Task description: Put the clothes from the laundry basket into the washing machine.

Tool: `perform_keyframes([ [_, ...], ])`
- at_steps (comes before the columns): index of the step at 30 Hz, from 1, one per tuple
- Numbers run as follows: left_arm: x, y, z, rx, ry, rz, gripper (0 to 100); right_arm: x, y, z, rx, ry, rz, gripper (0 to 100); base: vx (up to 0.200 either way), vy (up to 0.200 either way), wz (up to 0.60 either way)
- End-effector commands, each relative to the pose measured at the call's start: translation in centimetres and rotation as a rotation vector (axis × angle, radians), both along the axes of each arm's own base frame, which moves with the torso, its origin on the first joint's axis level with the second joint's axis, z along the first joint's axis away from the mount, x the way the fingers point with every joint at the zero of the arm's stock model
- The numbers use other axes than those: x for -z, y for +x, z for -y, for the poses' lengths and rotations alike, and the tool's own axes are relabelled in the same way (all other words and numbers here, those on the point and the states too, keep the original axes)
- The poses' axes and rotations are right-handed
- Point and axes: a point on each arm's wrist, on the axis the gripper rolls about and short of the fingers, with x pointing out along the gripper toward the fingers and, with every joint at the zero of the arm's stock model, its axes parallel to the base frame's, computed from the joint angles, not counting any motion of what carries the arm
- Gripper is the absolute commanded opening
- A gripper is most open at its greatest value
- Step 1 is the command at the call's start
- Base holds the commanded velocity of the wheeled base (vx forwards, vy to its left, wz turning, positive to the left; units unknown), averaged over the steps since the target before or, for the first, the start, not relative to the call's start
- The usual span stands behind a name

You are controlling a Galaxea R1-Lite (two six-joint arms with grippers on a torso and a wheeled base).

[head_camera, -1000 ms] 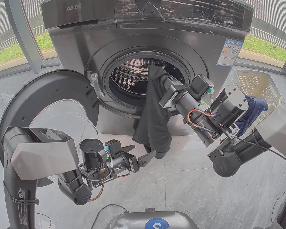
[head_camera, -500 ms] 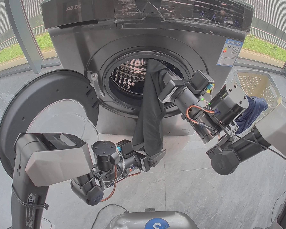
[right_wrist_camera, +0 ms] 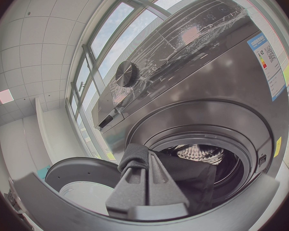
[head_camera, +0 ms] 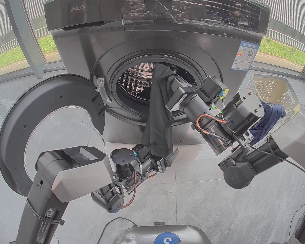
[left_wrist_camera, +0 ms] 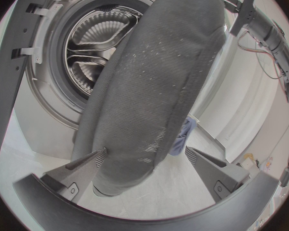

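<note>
Garment in hand: my right gripper has its fingers pressed together on the upper end of a long dark grey cloth garment, held at the mouth of the steel-grey front-loading washing machine.
Where the garment lies: its top is level with the upper part of the round opening. The rest hangs outside, down over the front lip, and ends near the pale tiled floor.
Left gripper: the fingers are spread, one on each side of the garment's hanging lower end. One fingertip appears to touch the cloth, but nothing is pinched.
Drum: the ribbed shiny metal drum shows no clothes in the part I can see.
Done so far: I judge that one item is lifted to the machine but not yet inside.
Left to do: gather the tail, push the whole piece in, then fetch the dark blue garment draped in the cream perforated plastic laundry basket on the robot's right.
Surroundings: the round dark door with glass bowl stands swung wide to the left, away from the opening.
In the way: the dangling tail may catch on the lip, and my right forearm crosses the right side of the opening.
</note>
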Motion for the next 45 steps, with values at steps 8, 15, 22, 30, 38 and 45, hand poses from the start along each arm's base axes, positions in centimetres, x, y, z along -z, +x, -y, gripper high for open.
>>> perform_keyframes([
  [8, 1.2, 1.5, -0.1, -0.101, -0.011, 0.010, 0, 0.0, -0.1, 0.0, -0.001, 0.001, 0.000, 0, 0.000, 0.000, 0.00],
  [15, -4.5, 1.0, -3.8, -0.151, -0.053, 0.059, 0, 0.4, 1.1, 2.7, 0.071, -0.014, -0.019, 0, 0.000, 0.000, 0.00],
  [22, -7.9, -4.3, -8.4, -0.047, -0.009, -0.003, 0, 0.8, 0.7, 7.0, 0.153, -0.035, -0.077, 0, 0.000, 0.000, 0.00],
  [30, -12.7, -5.9, -9.2, -0.034, -0.071, 0.113, 0, 0.7, -0.7, 9.8, 0.202, -0.046, -0.106, 0, 0.000, 0.000, 0.00],
  [38, -15.7, -5.8, -9.0, -0.023, -0.127, 0.209, 0, 3.6, -1.6, 11.5, 0.233, -0.117, -0.215, 0, 0.000, 0.000, 0.00],
  [45, -17.1, -6.8, -9.2, -0.012, -0.147, 0.242, 0, 7.4, -0.1, 10.3, 0.220, -0.180, -0.306, 0, 0.000, 0.000, 0.00],
])
